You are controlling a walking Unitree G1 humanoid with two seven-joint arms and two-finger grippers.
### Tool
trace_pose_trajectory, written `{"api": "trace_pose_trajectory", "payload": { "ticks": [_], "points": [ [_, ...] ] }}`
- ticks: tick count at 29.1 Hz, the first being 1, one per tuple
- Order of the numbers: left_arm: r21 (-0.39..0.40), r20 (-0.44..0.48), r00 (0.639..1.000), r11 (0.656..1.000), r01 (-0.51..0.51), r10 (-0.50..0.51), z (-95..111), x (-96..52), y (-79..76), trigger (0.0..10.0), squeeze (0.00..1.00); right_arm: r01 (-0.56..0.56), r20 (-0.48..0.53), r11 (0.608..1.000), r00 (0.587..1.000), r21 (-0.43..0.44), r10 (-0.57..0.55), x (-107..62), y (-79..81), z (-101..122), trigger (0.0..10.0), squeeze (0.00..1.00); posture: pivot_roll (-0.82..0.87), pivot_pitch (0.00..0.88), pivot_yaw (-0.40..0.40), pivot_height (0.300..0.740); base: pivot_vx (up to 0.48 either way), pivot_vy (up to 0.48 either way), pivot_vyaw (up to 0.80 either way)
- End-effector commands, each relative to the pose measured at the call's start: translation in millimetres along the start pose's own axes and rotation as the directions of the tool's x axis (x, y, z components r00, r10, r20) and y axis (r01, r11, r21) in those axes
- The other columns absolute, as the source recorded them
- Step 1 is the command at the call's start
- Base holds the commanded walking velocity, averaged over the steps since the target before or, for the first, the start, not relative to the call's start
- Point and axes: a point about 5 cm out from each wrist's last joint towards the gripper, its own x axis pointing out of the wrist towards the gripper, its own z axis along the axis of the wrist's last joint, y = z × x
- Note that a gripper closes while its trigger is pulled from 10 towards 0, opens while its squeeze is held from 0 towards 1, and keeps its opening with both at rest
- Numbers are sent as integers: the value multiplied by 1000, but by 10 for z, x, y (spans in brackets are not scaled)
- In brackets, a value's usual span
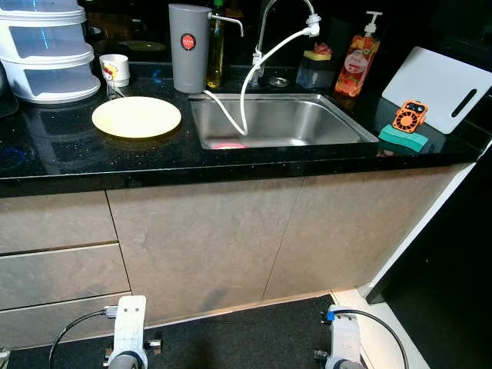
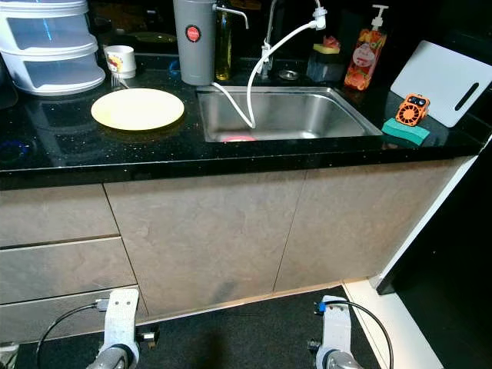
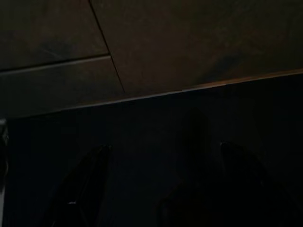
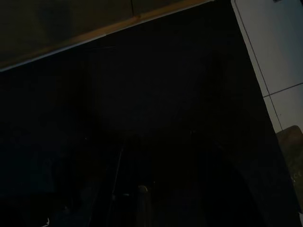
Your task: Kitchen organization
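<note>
1. Fingers of the left gripper [image 3: 158, 189] show as two dark shapes set wide apart, holding nothing, above a dark floor mat by the cabinet foot; the arm hangs low.
2. Fingers of the right gripper are lost in the dark of its wrist view, so I cannot tell how they stand; the right arm [image 1: 344, 342] hangs low too.
3. At the worktop's [image 1: 69, 157] left back corner stands a white stacked container [image 1: 48, 50], with a mug [image 1: 115, 69] just beside it.
4. A pale yellow plate [image 1: 136, 116], likely a thing to tidy, lies flat near the worktop's front edge, just left of the sink [image 1: 277, 119]. Being round, it has no long axis and points nowhere; its face is up.
5. A grey canister [image 1: 189, 48] stands at the sink's back left corner, and a white hose [image 1: 250, 84] droops into the basin, where something pink [image 1: 228, 145] lies at the front wall.
6. Toward the worktop's right end a soap bottle [image 1: 358, 58] stands at the back; a white board [image 1: 438, 88] leans there, long axis slanting down to the right, handle slot at the lower right end, with an orange gadget [image 1: 410, 117] and teal sponge [image 1: 403, 137] in front.
7. Risks, as I judge: the flat plate offers little rim to pinch and could slide off the front edge; a reach into the sink could snag the hose.
</note>
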Motion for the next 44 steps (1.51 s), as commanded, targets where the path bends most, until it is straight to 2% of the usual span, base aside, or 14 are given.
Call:
{"api": "trace_pose_trajectory", "payload": {
  "ticks": [1,4,7,9,12,14,17,21,26,29,31,37,42,44],
  "points": [
    [17,-11,1000,1000,-3,3,-31,-8,34,10000,0,18,-5,1000,1000,9,-18,-13,-45,-49,10000,0,30,79,-63,740,0,0,0],
    [-16,-8,1000,1000,-6,6,-14,-2,52,10000,0,21,1,1000,1000,-10,-21,-13,-45,-43,10000,0,30,77,-62,740,0,0,0],
    [-38,-7,1000,999,-5,5,-13,-4,79,10000,0,21,-9,999,1000,45,-20,-15,-34,-70,10000,0,28,72,-59,740,0,0,0],
    [-27,-24,1000,1000,-15,14,-52,-16,96,10000,0,11,7,993,1000,121,-12,-19,-13,-86,10000,0,27,65,-54,740,0,0,0],
    [-25,-19,1000,1000,-13,13,-43,-15,93,10000,0,12,11,993,1000,114,-14,-19,-14,-84,10000,0,26,64,-53,740,0,0,0],
    [22,46,999,1000,-4,3,69,2,65,10000,0,2,52,998,999,62,-5,-23,-20,-46,10000,0,37,58,-56,740,0,0,0],
    [32,135,991,999,-5,1,225,14,64,10000,0,-55,101,998,993,24,52,-17,28,42,10000,0,27,54,-53,740,0,0,0],
    [9,264,964,1000,13,-14,462,-25,122,10000,0,-132,249,989,962,65,112,-6,135,392,10000,0,29,38,-63,740,0,0,0],
    [4,294,956,1000,-1,0,443,-96,196,10000,0,-131,265,988,958,81,105,-11,148,421,10000,0,28,12,-58,740,0,0,0],
    [-34,251,967,998,-45,52,315,-128,266,10000,0,-110,250,991,964,73,88,-4,165,399,10000,0,23,0,-55,740,0,0,0],
    [-42,214,974,996,-72,80,239,-129,263,10000,0,-91,235,990,970,112,63,2,160,372,10000,0,27,0,-60,740,0,0,0],
    [-7,131,991,1000,-28,29,151,-96,138,10000,0,-72,192,991,980,109,51,6,136,314,10000,0,30,7,-85,740,0,0,0],
    [-5,95,995,999,-31,32,107,-84,143,10000,0,-59,164,993,986,105,42,9,129,272,10000,0,43,22,-98,740,0,0,0],
    [-45,62,996,997,-56,59,64,-77,194,10000,0,-56,135,994,990,98,42,13,149,226,10000,0,41,29,-93,740,0,0,0]
  ]
}}
